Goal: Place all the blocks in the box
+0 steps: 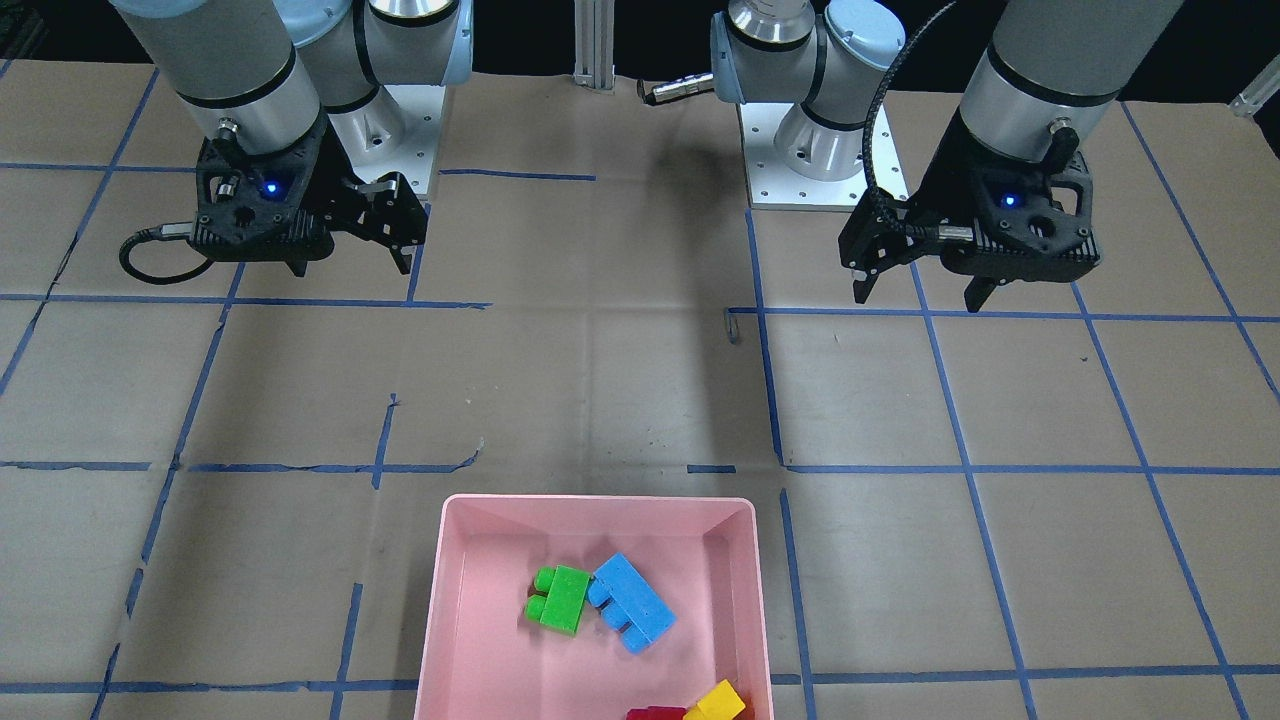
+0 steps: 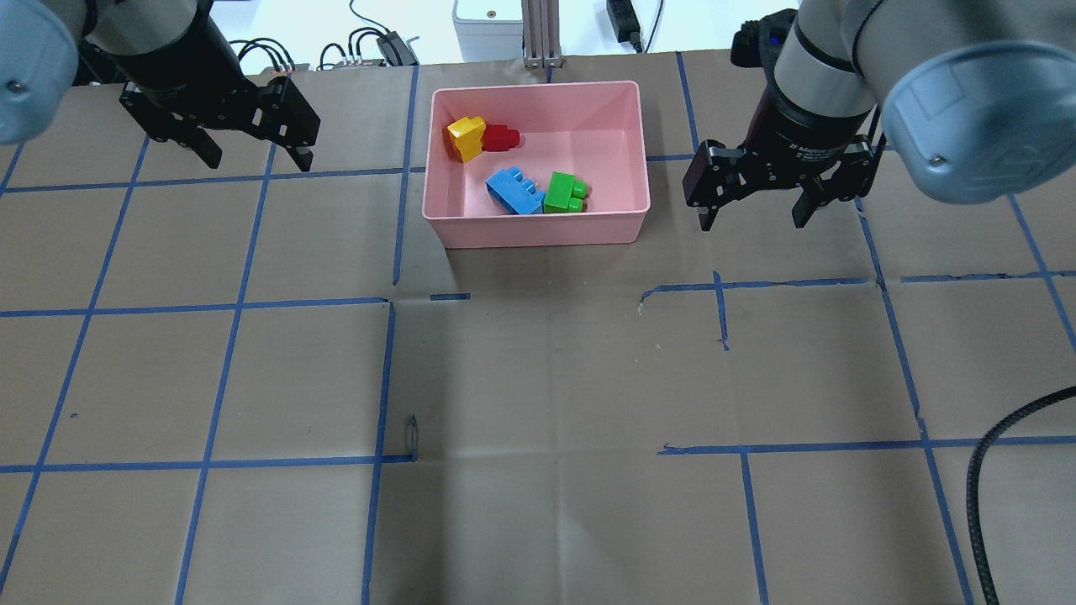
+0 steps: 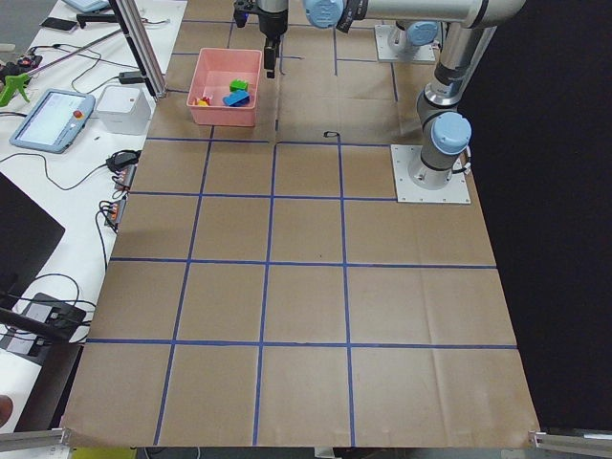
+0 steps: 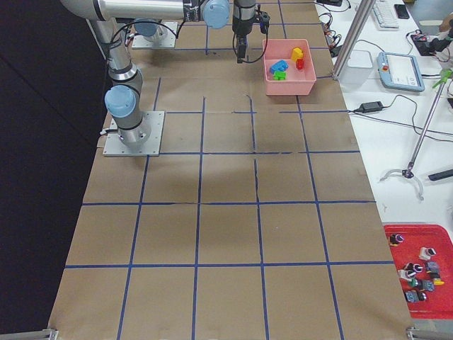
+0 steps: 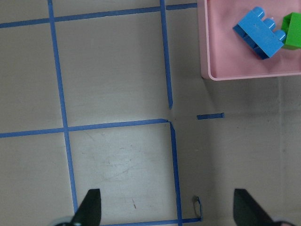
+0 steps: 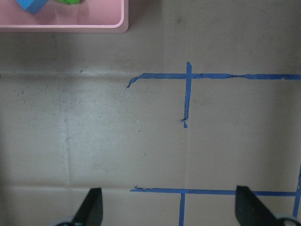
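The pink box stands at the table's far middle, between my two grippers. All four blocks lie inside it: yellow and red touching at the back left, light-blue and green side by side at the front. The front-facing view shows the box with green, blue, yellow and red. My left gripper is open and empty, left of the box. My right gripper is open and empty, right of the box. The left wrist view shows the box corner.
Brown paper with a blue tape grid covers the table. An aluminium post stands just behind the box. A black cable loops at the near right. The arm bases are bolted on the robot's side.
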